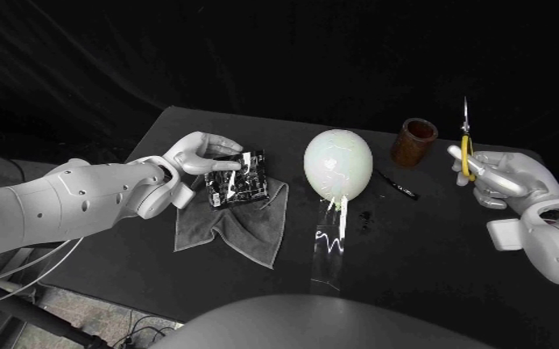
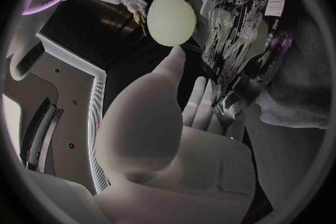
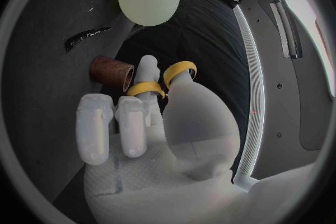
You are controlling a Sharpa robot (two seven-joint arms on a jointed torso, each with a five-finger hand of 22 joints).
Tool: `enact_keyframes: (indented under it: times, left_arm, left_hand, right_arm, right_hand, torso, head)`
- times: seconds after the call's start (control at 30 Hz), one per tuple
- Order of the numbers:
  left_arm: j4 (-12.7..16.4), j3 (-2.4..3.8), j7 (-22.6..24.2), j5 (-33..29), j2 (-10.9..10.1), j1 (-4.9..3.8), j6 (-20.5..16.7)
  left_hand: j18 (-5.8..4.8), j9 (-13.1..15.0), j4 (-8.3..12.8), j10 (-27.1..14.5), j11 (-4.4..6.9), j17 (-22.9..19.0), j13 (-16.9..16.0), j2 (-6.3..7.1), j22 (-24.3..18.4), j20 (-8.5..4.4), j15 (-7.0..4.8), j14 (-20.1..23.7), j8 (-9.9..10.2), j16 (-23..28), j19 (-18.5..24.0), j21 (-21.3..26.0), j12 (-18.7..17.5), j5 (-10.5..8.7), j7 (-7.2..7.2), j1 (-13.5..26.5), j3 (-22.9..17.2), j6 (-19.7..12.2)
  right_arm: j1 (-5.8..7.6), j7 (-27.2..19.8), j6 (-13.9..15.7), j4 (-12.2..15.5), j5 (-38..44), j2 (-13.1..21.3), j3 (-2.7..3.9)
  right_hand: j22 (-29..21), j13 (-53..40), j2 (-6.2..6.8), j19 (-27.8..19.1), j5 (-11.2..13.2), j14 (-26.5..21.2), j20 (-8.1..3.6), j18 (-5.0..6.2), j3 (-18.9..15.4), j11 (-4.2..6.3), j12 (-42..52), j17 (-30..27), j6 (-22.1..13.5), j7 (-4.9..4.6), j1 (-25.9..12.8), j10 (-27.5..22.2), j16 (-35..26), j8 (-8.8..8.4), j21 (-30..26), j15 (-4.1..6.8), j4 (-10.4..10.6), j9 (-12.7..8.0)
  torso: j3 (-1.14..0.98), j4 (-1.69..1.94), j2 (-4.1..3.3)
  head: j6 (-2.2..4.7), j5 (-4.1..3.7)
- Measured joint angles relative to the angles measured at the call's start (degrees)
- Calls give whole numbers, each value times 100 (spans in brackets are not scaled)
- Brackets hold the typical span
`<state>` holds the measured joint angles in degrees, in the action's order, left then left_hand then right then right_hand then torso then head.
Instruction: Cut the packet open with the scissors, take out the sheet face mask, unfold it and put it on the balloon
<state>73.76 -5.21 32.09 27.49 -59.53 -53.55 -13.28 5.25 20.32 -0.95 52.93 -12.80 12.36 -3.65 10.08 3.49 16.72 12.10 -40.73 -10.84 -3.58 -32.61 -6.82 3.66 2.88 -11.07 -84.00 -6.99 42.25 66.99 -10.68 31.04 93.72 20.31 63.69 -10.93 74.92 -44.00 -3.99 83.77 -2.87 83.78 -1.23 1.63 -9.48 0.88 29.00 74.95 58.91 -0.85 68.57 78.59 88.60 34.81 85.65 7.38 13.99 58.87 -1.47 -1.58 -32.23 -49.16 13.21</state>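
Left robot hand (image 1: 208, 153) on packet (image 1: 239, 178) over cloth (image 1: 239, 232)

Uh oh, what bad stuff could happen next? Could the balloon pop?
Maybe. The right hand holds the scissors with bare blades, and the balloon sits between them and the packet, so a careless pass could pop it. The left hand isn't gripping the packet, so it might slip or twist during the cut.
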Motion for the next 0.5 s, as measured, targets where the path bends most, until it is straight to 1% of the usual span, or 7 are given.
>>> enact_keyframes:
  times: [0.07,0.17,0.3,0.33,0.43,0.5]
  left_arm:
    - [-45,11,-13,-56,-2,0,26]
    - [-124,34,-20,-141,-2,-3,50]
    - [-239,91,-20,-312,-4,-21,60]
    - [-263,103,-18,-362,-5,-36,60]
    - [-310,132,-1,-544,-5,-113,56]
    - [-313,140,12,-675,5,-185,55]
  left_hand:
    - [0,-6,-32,0,0,0,0,-65,0,0,0,0,0,0,0,0,0,0,0,-20,126,0]
    - [0,-6,-55,0,0,-8,0,-91,0,0,0,0,0,0,0,0,0,0,0,-46,193,0]
    - [0,-19,-72,-43,-22,-32,0,-140,0,0,-6,18,0,0,0,0,0,0,0,-95,247,0]
    - [-1,-23,-79,-62,-21,-39,0,-163,0,0,-7,47,0,0,0,0,0,0,0,-118,265,0]
    - [-1,-24,-79,-62,-21,-42,1,-197,0,0,-10,50,0,0,0,0,0,0,0,-151,264,0]
    - [-1,-24,-79,-62,-21,-42,1,-218,0,-6,-10,50,0,0,-7,0,0,0,0,-173,264,0]
  right_arm:
    - [-3,-1,0,-3,-1,-1,0]
    - [-6,-2,0,-7,-2,-3,0]
    - [-7,-5,-1,-14,-3,-5,0]
    - [-7,-6,-1,-16,-3,-5,0]
    - [-8,-11,-1,-17,-4,-6,0]
    - [-8,-17,0,-17,-1,-7,0]
  right_hand:
    - [1,0,7,-1,0,0,1,0,0,0,0,0,0,0,7,0,0,0,0,0,0,0]
    - [1,0,15,-1,0,0,1,0,0,0,0,0,0,0,15,0,0,0,0,0,0,-1]
    - [2,0,15,-1,0,0,1,0,0,-1,0,-3,0,0,15,-1,0,-1,0,0,0,5]
    - [3,0,15,-1,0,0,1,-1,0,-20,5,-4,0,0,15,-20,0,-3,-1,0,0,6]
    - [3,0,15,-2,0,0,2,0,1,-20,23,-5,0,0,15,-20,-1,-3,-1,0,-20,6]
    - [2,0,32,-2,0,0,2,0,-6,-20,25,-5,0,0,32,-20,-3,-8,-1,0,-43,14]
  torso:
    - [1,0,0]
    - [0,0,-1]
    - [1,0,0]
    - [1,0,0]
    - [-1,-1,0]
    - [-1,-2,0]
  head:
    - [3,-4]
    - [9,-10]
    - [27,-25]
    - [32,-31]
    - [62,-63]
    - [81,-87]
